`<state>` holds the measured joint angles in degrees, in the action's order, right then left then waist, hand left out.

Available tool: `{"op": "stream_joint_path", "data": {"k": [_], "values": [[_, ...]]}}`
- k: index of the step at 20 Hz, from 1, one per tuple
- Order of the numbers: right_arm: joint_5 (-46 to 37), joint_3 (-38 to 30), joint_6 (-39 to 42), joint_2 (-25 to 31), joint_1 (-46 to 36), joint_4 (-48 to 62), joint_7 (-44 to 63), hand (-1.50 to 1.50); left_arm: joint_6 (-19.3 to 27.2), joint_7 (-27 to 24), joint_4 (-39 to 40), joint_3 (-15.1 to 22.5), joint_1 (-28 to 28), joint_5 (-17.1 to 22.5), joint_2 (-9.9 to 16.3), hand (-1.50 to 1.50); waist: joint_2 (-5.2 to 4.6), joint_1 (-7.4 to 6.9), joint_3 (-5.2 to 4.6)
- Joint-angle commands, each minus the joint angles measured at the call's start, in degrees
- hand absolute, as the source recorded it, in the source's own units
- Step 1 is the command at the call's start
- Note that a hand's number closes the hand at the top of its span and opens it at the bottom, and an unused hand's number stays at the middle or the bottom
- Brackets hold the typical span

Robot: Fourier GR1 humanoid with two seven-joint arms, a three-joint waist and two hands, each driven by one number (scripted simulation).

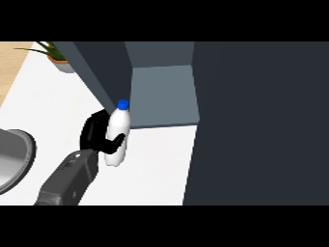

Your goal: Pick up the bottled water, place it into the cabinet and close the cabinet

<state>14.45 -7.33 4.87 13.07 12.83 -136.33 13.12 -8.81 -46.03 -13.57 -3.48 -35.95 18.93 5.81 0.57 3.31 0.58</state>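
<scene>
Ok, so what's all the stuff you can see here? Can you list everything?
water bottle: one, white with a blue cap, held upright in front of the cabinet opening
cabinet: one, dark grey, open, filling the right and top middle
cabinet door: one, dark grey, swung open at the opening's right
potted plant: one, green leaves, top left corner
counter: one, white, left and middle
round metal vessel: one, grey, left edge, partly cut off
hand: one, black, on a grey forearm, curled round the bottle

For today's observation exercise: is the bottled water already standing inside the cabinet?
No, the bottled water is held by the left hand outside the open cabinet.
</scene>
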Motion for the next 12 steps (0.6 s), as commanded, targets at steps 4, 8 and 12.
{"op": "stream_joint_path", "data": {"k": [4, 8, 12], "values": [[7.3, -3.5, 2.3, 0.5, -0.5, 1.3, -0.8, -1.50, 5.2, 4.0, -3.5, 1.6, -13.7, 2.7, -5.5, 1.50, 0.06, 3.52, -0.41], [9.8, -5.8, 4.3, 1.9, -0.2, 1.8, -1.2, -1.50, 10.1, 4.2, -2.6, 2.2, -15.2, 2.5, -5.5, 1.50, 0.06, 3.67, -0.38], [11.5, -6.7, 5.5, 2.9, -1.5, 3.4, -1.4, -1.50, 12.6, 5.4, -1.3, 3.0, -16.0, 3.3, -5.5, 1.50, -0.43, 4.20, -0.51]]}}
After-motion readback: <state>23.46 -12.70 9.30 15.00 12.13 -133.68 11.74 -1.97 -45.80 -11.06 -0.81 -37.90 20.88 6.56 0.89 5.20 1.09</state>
